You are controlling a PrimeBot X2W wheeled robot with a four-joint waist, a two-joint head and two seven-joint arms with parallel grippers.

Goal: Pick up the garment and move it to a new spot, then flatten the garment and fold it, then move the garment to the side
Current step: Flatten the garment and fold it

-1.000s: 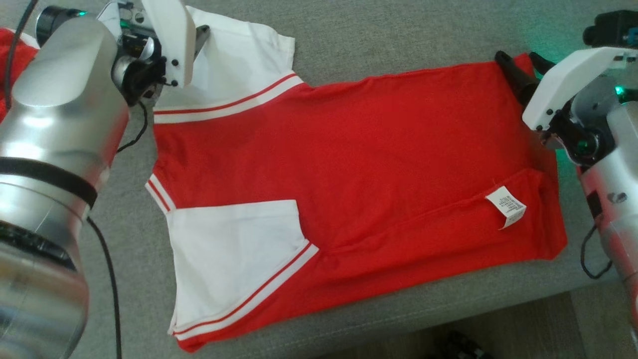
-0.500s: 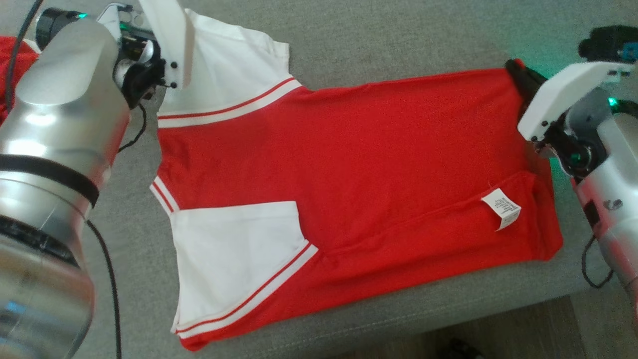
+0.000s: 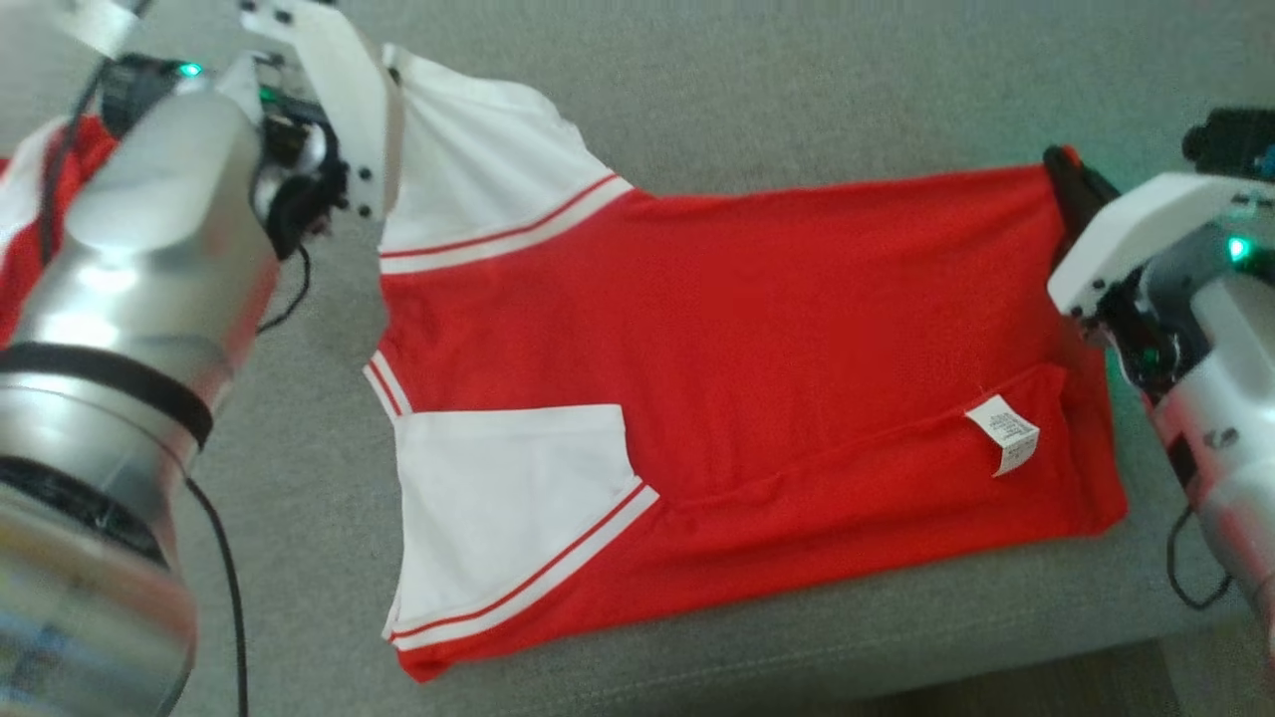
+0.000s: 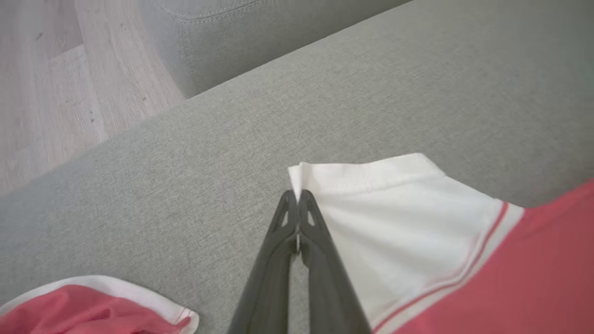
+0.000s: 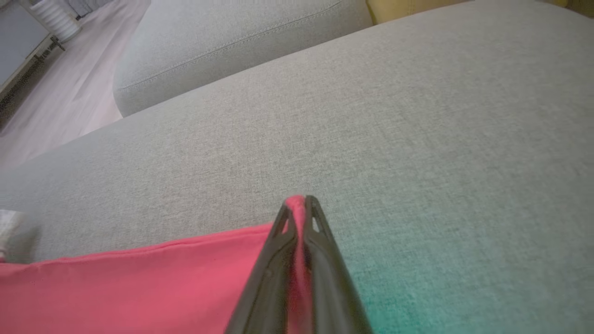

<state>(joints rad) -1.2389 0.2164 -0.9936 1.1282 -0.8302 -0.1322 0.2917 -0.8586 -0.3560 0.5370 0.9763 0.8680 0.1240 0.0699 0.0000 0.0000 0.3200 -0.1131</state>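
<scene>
The garment (image 3: 777,329) is a red shirt with white sleeves, lying on a grey cushion (image 3: 797,90) with its near side and near sleeve folded in. My left gripper (image 4: 297,195) is shut on the far corner of the white sleeve (image 4: 394,222), which is pulled up a little off the cushion. My right gripper (image 5: 299,202) is shut on the far red hem corner (image 5: 162,287). In the head view its dark fingers (image 3: 1071,184) pinch that corner at the upper right. A white care label (image 3: 1004,434) sticks up near the right end.
Another red and white cloth (image 4: 83,311) lies at the far left (image 3: 30,229). The cushion's front edge (image 3: 797,662) runs just below the garment. A second grey cushion (image 5: 222,41) and wooden floor (image 4: 55,93) lie beyond.
Both grippers have gone from open to shut on the garment's far corners. The white sleeve corner has risen slightly. The head view has shifted a little.
</scene>
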